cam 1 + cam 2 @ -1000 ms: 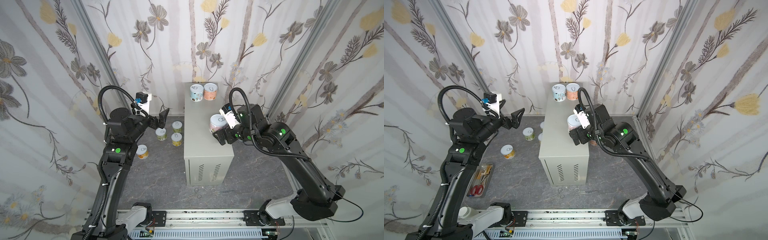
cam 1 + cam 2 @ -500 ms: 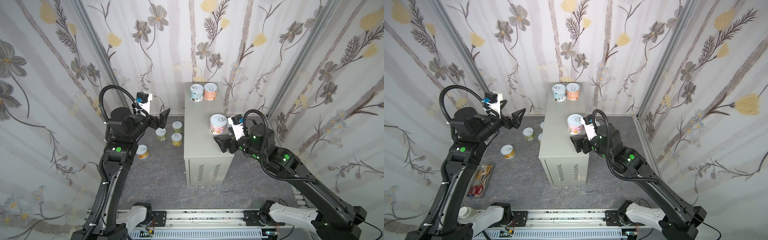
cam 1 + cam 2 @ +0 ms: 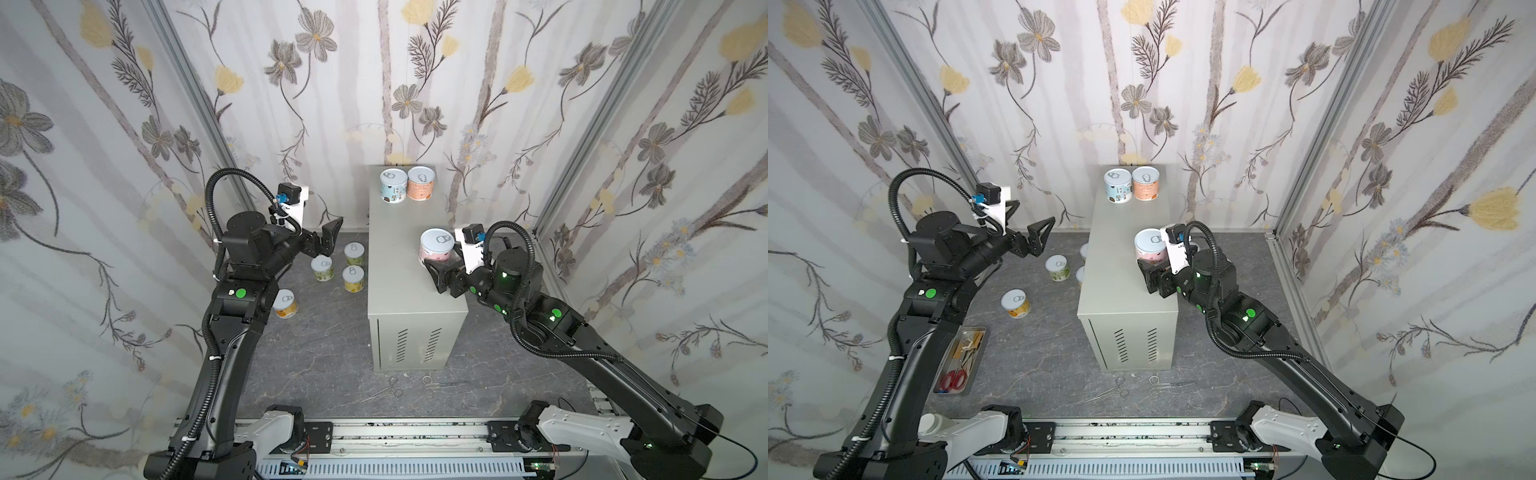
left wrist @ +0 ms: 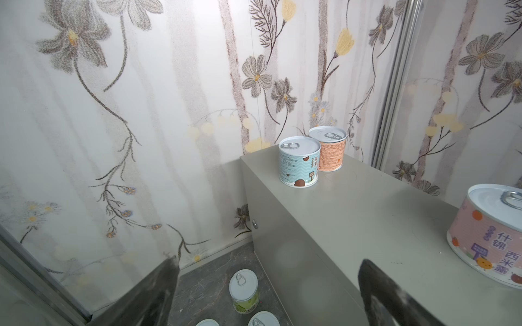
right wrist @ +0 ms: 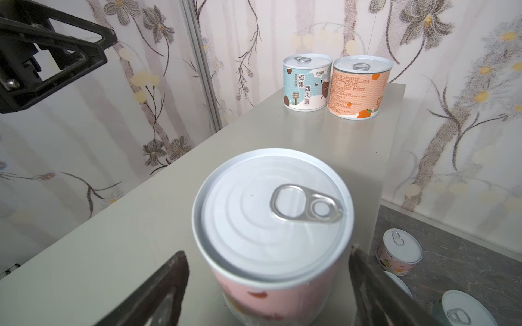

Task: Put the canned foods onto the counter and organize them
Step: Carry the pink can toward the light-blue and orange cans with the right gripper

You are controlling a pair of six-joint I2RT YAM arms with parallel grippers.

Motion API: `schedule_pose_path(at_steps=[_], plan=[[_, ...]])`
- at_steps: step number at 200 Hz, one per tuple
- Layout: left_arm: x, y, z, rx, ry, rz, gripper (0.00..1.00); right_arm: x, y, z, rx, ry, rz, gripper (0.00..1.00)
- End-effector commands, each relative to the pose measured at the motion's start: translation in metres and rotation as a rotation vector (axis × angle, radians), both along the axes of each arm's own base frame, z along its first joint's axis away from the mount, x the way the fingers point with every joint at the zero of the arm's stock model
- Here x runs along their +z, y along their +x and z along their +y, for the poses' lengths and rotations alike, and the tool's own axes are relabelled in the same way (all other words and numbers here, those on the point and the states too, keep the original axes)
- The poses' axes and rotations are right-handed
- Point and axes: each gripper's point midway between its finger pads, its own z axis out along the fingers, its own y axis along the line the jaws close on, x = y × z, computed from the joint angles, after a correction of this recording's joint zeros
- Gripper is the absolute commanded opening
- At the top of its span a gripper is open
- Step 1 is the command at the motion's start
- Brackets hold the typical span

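The grey counter carries three canned foods. A light blue can and an orange can stand together at its far end. A pink can stands upright near its right edge. My right gripper straddles the pink can low on its body, open, with a gap showing on at least one side. My left gripper hovers open and empty left of the counter, above several cans on the dark floor.
A yellow-labelled can stands on the floor by the left arm. More cans stand on the floor right of the counter. A tray with scissors lies at the front left, and metal forceps lie before the counter.
The right arm has turned its hand almost on the spot, its gripper now low around the pink can with the jaws narrower. The can stays in place. The left arm barely moved.
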Motion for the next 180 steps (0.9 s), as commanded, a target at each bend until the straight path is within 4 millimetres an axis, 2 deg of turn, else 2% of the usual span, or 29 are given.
schedule_pose_path(at_steps=[1, 80, 124, 143, 148, 180], plan=[[0.004, 0.003, 0.001, 0.010, 0.010, -0.016, 1.00, 0.013, 0.010, 0.002, -0.022, 0.020, -0.054, 0.85], [-0.008, 0.023, 0.004, 0.037, 0.047, 0.024, 1.00, 0.005, 0.054, 0.001, -0.049, 0.003, -0.075, 0.67], [-0.018, 0.037, 0.005, 0.051, 0.077, 0.045, 1.00, 0.001, 0.081, 0.006, -0.040, -0.015, -0.085, 0.64], [-0.014, 0.037, 0.005, 0.053, 0.082, 0.037, 1.00, -0.003, 0.092, 0.009, -0.037, -0.020, -0.083, 0.63], [-0.021, 0.044, 0.004, 0.052, 0.086, 0.058, 1.00, -0.004, 0.096, 0.009, -0.041, -0.023, -0.083, 0.63], [-0.023, 0.052, 0.005, 0.060, 0.097, 0.068, 1.00, -0.015, 0.112, 0.013, -0.063, -0.058, -0.083, 0.62]])
